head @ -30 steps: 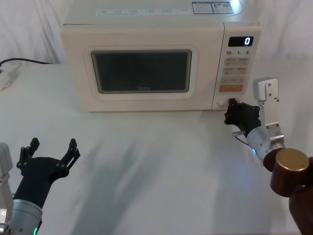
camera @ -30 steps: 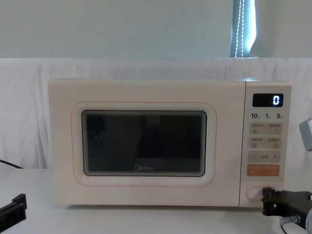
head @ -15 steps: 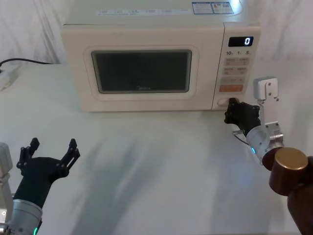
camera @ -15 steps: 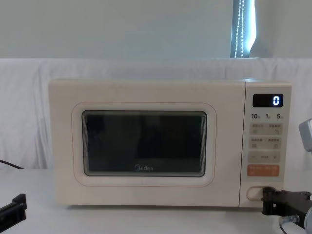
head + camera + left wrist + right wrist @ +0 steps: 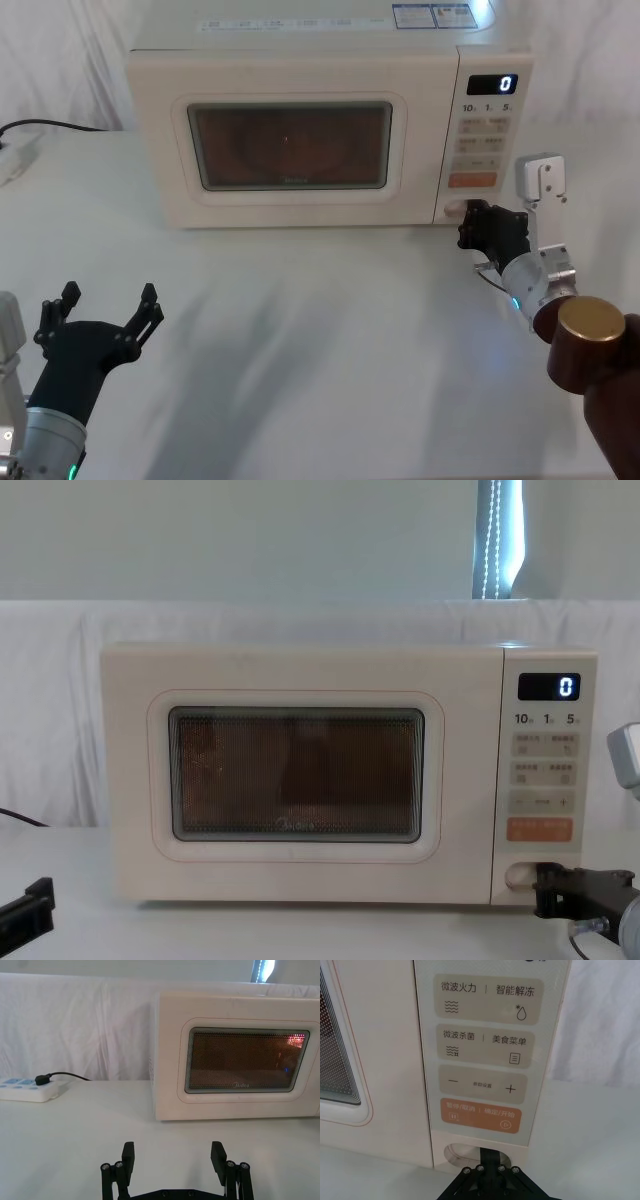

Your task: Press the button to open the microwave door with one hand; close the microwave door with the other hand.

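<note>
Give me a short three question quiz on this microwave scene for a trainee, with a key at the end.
1. True or false: the right gripper is at the wide oval button beneath the orange button.
2. Is the microwave door A) swung wide open or B) flush with the front, its window glowing?
3. Fill in: the left gripper hovers open over the ____, away from the microwave.

Key: 1 true; 2 B; 3 table.
</note>
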Controlling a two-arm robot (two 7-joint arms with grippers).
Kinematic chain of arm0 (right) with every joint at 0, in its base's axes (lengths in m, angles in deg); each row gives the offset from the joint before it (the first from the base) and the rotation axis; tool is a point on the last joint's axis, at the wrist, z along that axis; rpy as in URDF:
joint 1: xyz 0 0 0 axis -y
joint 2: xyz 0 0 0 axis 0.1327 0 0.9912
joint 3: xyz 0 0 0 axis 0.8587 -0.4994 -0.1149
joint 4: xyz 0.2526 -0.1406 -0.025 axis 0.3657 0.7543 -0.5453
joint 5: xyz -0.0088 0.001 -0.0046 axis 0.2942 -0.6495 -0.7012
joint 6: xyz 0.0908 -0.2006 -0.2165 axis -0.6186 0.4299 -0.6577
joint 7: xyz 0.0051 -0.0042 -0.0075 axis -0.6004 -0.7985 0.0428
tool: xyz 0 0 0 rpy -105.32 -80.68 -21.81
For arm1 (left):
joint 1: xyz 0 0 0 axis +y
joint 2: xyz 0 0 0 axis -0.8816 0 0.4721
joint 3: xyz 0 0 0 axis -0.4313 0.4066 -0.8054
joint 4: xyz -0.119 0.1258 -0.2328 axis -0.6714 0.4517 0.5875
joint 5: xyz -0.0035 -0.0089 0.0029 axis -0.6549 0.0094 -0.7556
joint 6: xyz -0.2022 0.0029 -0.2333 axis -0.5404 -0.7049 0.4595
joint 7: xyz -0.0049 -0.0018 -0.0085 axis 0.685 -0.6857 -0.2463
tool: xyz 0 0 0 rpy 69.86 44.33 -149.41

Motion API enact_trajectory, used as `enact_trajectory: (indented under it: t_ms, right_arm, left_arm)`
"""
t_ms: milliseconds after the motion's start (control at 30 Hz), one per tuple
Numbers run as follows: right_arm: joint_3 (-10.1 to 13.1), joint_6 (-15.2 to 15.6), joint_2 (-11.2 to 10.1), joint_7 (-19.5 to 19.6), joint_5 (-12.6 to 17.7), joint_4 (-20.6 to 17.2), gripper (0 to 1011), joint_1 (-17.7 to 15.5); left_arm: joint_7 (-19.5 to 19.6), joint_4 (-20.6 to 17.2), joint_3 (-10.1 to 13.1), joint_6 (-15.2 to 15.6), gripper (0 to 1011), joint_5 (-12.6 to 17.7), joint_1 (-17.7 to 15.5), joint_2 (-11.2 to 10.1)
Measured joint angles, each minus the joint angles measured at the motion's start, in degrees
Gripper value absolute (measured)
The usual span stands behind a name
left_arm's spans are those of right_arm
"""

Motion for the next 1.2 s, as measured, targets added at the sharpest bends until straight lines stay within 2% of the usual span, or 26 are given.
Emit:
enact_trajectory:
  t_ms: [933, 1200]
  right_arm:
    - [0.61, -1.19, 0.52, 0.57, -0.57, 3.38, 0, 1.94]
    - [0.80, -1.33, 0.51, 0.34, -0.52, 2.89, 0, 1.64]
  left_arm:
    - [0.00, 0.00, 0.00, 0.00, 1001, 0.00, 0.00, 0.00]
    - [0.00, 0.00, 0.00, 0.00, 1001, 0.00, 0.00, 0.00]
